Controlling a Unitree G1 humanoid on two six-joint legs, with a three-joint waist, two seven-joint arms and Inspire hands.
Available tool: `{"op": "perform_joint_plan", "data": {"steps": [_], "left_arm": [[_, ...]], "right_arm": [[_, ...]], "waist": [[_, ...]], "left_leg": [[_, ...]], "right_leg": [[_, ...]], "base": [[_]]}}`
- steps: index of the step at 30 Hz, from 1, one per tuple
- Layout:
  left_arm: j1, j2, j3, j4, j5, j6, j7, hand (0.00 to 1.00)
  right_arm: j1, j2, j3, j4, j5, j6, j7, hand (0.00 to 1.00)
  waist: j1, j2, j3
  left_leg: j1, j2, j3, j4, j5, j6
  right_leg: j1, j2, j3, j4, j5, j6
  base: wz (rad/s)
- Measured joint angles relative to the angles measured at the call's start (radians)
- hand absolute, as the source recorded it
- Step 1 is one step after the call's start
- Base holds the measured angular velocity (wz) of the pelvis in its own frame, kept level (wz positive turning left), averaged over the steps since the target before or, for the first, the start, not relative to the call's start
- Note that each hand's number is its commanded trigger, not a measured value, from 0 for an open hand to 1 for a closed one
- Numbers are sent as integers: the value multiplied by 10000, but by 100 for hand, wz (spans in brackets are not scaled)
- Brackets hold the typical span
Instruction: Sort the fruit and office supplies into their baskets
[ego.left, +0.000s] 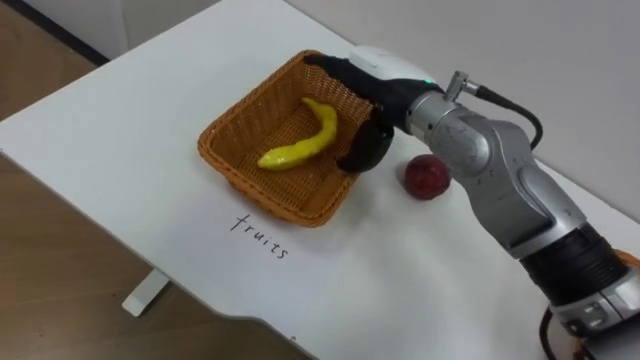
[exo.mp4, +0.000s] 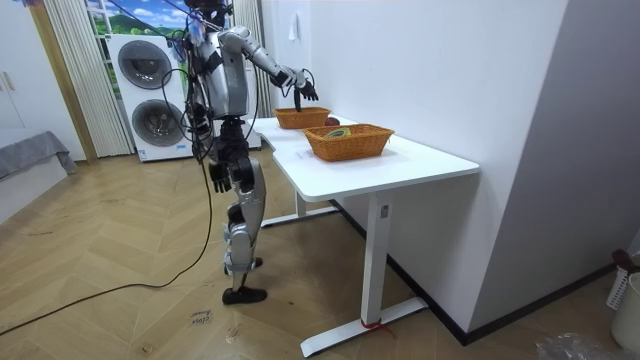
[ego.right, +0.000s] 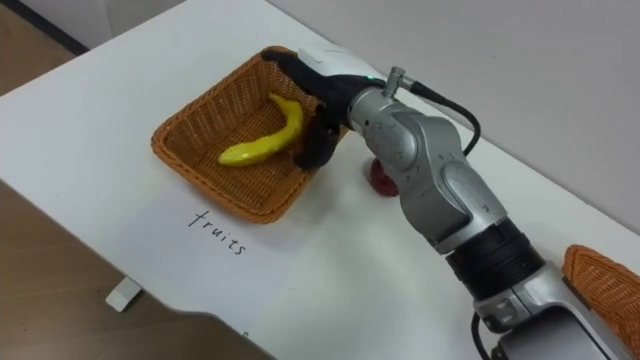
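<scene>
A woven fruit basket (ego.left: 225, 165) stands on the white table (ego.left: 120, 130), with a handwritten word on the tabletop in front of it. A yellow banana (ego.left: 300, 148) lies inside it. My right hand (ego.left: 378, 80) hovers over the basket's right rim, open, dark fingers pointing nearly level and holding nothing. A dark red apple (ego.left: 427, 177) rests on the table just right of the basket, beside my right wrist. In the room view I stand at the table's long side with my right arm stretched over the far basket (exo.mp4: 302, 118); my left hand (exo.mp4: 218, 178) hangs by my side.
A second woven basket (ego.right: 605, 275) sits at the table's right, nearer in the room view (exo.mp4: 348, 142), with items inside. A white wall runs behind the table. Washing machines (exo.mp4: 150, 95) stand behind me.
</scene>
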Motion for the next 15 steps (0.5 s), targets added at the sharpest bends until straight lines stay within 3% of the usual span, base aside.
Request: {"op": "perform_joint_plan", "data": {"steps": [5,15], "left_arm": [[-6,6,0,-41,7,-1,-17,0],[40,-13,59,-90,109,-2,-15,0]], "right_arm": [[0,-39,0,-4,-1,-45,1,0],[1,-70,-15,-458,54,-198,5,0]], "waist": [[-1,-6,-6],[-13,-78,-62]], "left_leg": [[-3,1,-28,2,0,0],[23,-8,3,22,-1,1]], "right_leg": [[0,1,-7,-2,-3,3],[4,13,400,-1,-4,5]], "base": [[0],[0]]}}
